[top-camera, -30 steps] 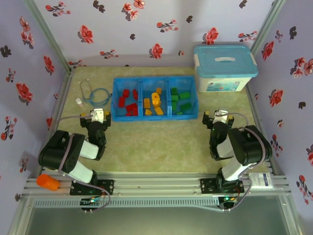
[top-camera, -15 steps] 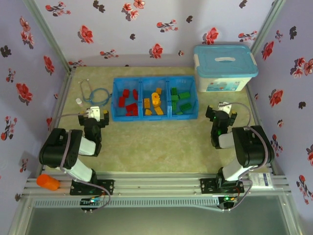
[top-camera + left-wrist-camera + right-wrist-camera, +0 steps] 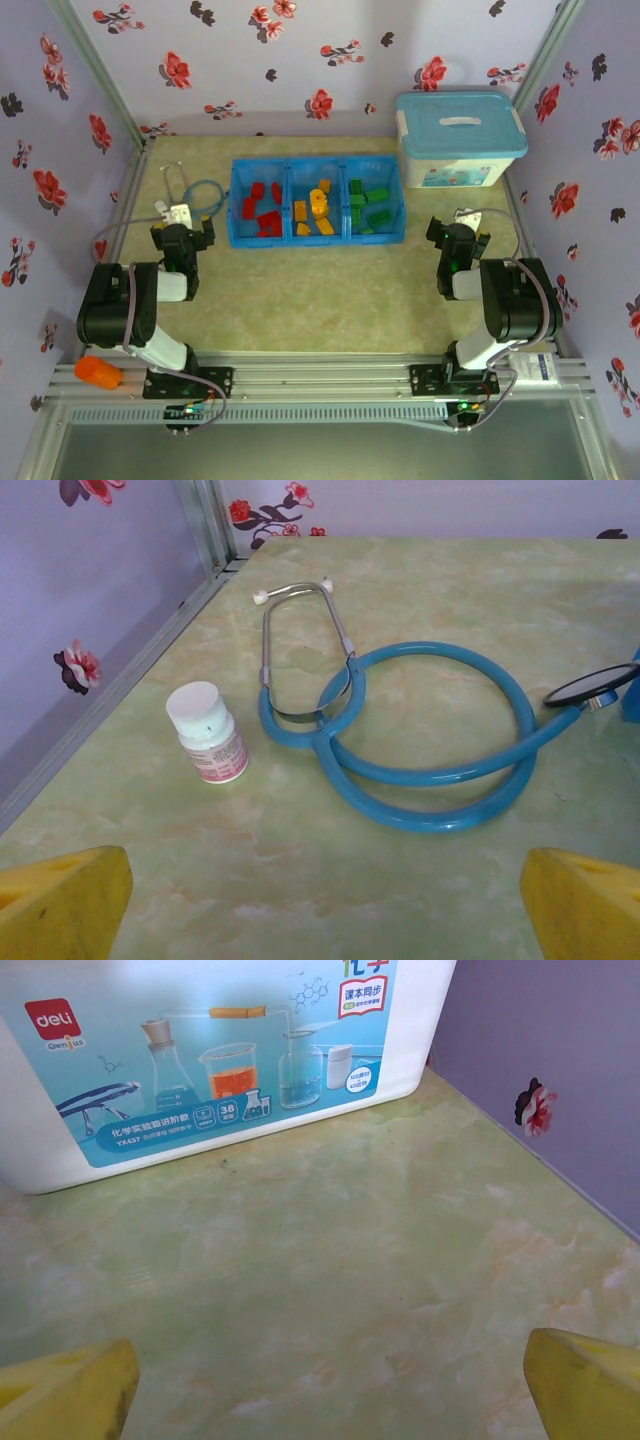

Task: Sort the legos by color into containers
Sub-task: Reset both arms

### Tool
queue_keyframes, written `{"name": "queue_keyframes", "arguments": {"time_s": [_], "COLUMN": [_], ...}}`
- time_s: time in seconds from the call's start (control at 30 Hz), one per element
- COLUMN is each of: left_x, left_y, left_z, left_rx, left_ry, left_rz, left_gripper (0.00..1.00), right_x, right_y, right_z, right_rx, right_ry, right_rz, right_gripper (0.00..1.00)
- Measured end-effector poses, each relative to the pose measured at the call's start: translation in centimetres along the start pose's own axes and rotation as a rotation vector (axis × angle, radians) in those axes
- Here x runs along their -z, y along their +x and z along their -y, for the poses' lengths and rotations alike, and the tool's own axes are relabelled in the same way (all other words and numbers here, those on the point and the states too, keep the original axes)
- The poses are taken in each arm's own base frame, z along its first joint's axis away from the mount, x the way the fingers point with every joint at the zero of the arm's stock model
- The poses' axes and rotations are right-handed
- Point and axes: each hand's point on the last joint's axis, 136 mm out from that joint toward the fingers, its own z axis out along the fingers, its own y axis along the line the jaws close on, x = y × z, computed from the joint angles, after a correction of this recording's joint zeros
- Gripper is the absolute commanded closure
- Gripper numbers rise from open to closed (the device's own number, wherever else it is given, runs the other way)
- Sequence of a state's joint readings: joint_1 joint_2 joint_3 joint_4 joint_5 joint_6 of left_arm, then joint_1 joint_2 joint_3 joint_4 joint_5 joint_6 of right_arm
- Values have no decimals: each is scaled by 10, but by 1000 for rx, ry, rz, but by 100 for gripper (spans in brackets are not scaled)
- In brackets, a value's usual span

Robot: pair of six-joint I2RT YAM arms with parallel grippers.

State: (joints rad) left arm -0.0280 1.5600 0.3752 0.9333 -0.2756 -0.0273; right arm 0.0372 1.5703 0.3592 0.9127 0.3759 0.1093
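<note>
While the legos (image 3: 318,205) lie color-sorted in the blue tray (image 3: 318,163), our left gripper (image 3: 178,214) and right gripper (image 3: 459,222) gape empty, where a careless left sweep could snag the stethoscope (image 3: 430,821).

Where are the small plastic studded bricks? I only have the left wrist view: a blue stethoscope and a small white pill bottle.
Observer: In the top view, the red bricks lie in the left compartment of the low translucent blue plastic tray.
Operator: And the other colours?
Observer: Yellow-orange bricks lie in the middle compartment, green bricks in the right.
Operator: Is the right gripper holding one?
Observer: No, the right wrist view shows the right gripper open and empty, facing a white plastic box.
</note>
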Motion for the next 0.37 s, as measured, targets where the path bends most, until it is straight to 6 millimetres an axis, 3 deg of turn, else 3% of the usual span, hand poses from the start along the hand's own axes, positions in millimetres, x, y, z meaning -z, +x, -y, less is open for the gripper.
{"name": "queue_keyframes", "arguments": {"time_s": [0.37], "left_x": [0], "left_y": [6], "left_z": [3], "left_rx": [-6], "left_ry": [16], "left_rz": [-25], "left_gripper": [0], "right_x": [0], "right_y": [1], "right_z": [-1], "right_rx": [1], "right_ry": [-4], "right_rz": [-4], "right_gripper": [1]}}
